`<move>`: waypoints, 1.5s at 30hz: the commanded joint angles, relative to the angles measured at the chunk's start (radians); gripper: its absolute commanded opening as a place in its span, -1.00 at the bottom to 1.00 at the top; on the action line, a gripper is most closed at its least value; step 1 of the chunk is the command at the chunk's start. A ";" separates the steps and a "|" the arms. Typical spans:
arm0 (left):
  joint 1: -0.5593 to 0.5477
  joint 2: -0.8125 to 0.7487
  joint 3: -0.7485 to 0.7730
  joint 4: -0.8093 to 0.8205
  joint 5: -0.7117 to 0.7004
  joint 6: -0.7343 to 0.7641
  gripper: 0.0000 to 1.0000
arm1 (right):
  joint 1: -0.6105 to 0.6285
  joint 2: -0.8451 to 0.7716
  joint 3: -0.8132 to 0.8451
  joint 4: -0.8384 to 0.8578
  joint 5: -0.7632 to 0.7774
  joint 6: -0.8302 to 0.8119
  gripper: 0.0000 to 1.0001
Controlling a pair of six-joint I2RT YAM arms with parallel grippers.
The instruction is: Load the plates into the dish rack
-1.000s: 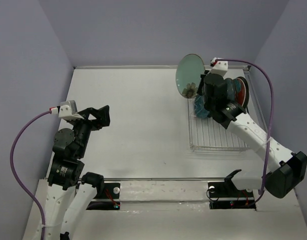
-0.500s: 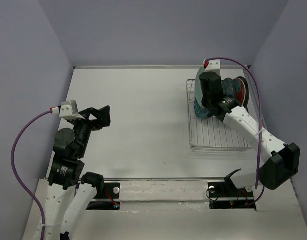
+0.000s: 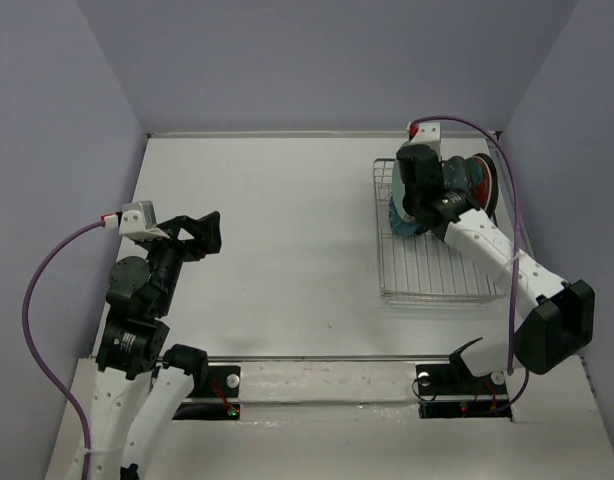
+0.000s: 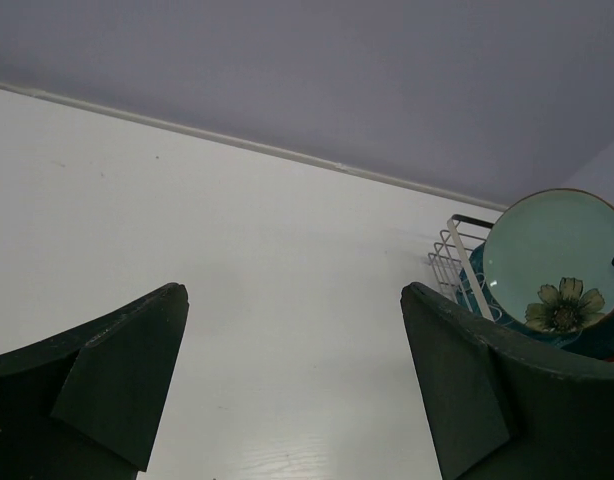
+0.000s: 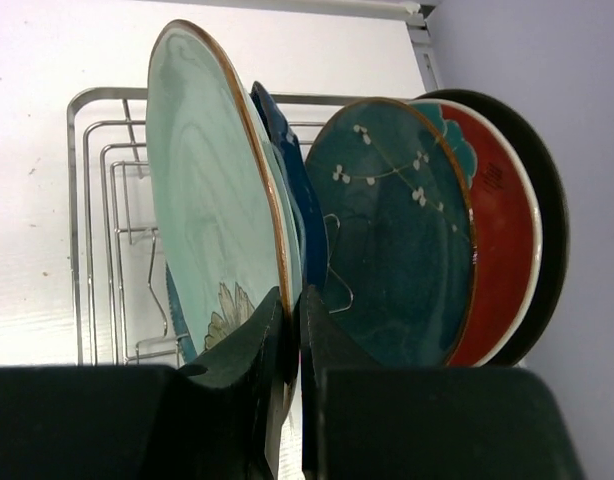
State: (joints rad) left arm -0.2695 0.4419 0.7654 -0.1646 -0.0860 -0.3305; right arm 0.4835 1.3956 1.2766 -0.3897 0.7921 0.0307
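Your rack (image 3: 434,270) sits by the table's (image 3: 277,220) far right corner, close to the right wall (image 3: 577,150). In its far half the plates (image 3: 465,185) stand on edge in a row; its near half shows bare grid. The right gripper (image 5: 291,330) is clenched on the rim of the mint plate (image 5: 202,200), which stands at the row's left end, just beside the blue plate (image 5: 287,170). It is pale green with a brown rim and a flower. Your left gripper (image 4: 290,295) hangs released over the table's left side, well apart from the rack

Bright, diffuse light, shadows faint. Right wrist view: fingers (image 5: 239,345) near-black and soft up close; pale mint plate (image 5: 202,170) just beyond them sharp, mild sheen.
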 commanded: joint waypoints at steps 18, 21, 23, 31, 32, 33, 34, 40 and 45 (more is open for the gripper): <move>-0.004 0.006 -0.009 0.054 0.014 0.011 0.98 | -0.008 0.002 -0.105 0.058 -0.192 0.354 -0.35; -0.004 0.008 -0.009 0.056 0.014 0.011 0.98 | -0.008 -0.026 -0.118 0.060 -0.200 0.357 -0.04; -0.002 0.008 -0.009 0.057 0.012 0.013 0.98 | -0.008 -0.061 -0.125 0.060 -0.209 0.354 0.09; 0.009 0.018 -0.012 0.062 0.014 0.013 0.98 | -0.008 -0.251 -0.141 0.075 -0.318 0.340 0.70; 0.010 0.020 -0.014 0.063 0.012 0.013 0.98 | -0.008 -0.314 -0.144 0.083 -0.336 0.345 0.76; 0.010 0.020 -0.015 0.065 0.009 0.013 0.98 | -0.008 -0.348 -0.158 0.089 -0.343 0.351 0.97; 0.012 0.021 -0.015 0.065 0.008 0.013 0.98 | -0.008 -0.384 -0.158 0.101 -0.347 0.350 0.99; 0.013 0.018 -0.023 0.092 0.043 0.010 0.98 | -0.008 -0.674 -0.204 0.129 -0.482 0.298 0.99; 0.013 -0.015 -0.037 0.123 0.069 -0.013 0.98 | -0.008 -0.881 -0.223 0.123 -0.599 0.288 0.99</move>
State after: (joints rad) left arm -0.2604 0.4553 0.7441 -0.1303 -0.0540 -0.3328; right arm 0.4717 0.6250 1.0740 -0.3099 0.2981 0.3447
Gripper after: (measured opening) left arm 0.990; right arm 0.995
